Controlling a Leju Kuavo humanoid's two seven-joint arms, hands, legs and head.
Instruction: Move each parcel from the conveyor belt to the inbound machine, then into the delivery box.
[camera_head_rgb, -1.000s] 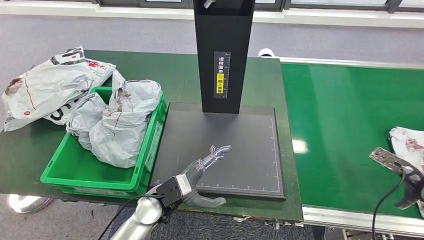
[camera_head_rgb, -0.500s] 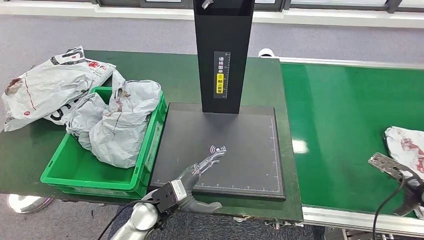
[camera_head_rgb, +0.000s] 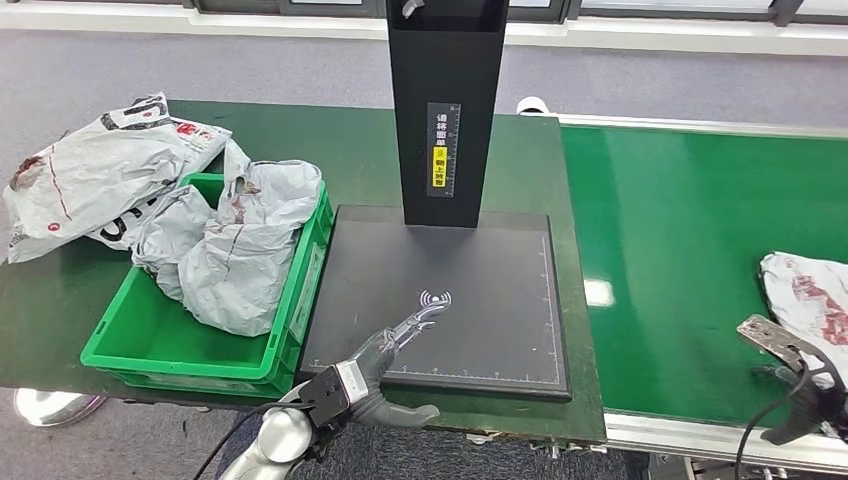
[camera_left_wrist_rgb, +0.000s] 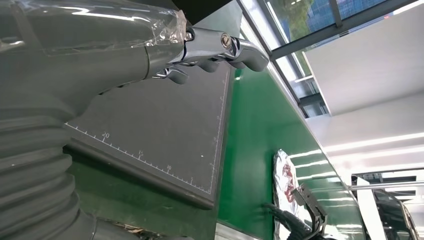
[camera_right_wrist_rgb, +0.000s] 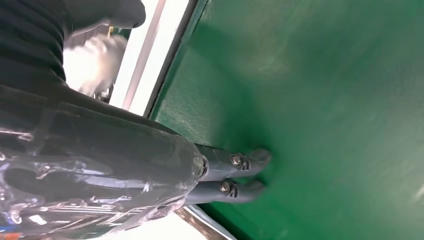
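Note:
A grey-white parcel (camera_head_rgb: 805, 290) with red marks lies on the green conveyor belt (camera_head_rgb: 680, 250) at the far right; the left wrist view shows this parcel (camera_left_wrist_rgb: 284, 175) too. My right hand (camera_head_rgb: 795, 365) hovers just in front of it, fingers apart and holding nothing. In the right wrist view its fingers (camera_right_wrist_rgb: 240, 161) reach out over the bare belt (camera_right_wrist_rgb: 325, 75). My left hand (camera_head_rgb: 385, 352) stretches flat over the front edge of the inbound machine's dark plate (camera_head_rgb: 480, 270), empty. The green delivery box (camera_head_rgb: 180, 360) at the left holds several crumpled parcels (camera_head_rgb: 240, 250).
The machine's black column (camera_head_rgb: 445, 100) rises at the back of the plate. Another parcel (camera_head_rgb: 90, 175) lies on the table behind the box. The belt's metal rail (camera_head_rgb: 700, 440) runs along the front edge near my right hand.
The parcel on the belt has travelled left, further into view. My left hand has barely moved. My right hand has sunk slightly.

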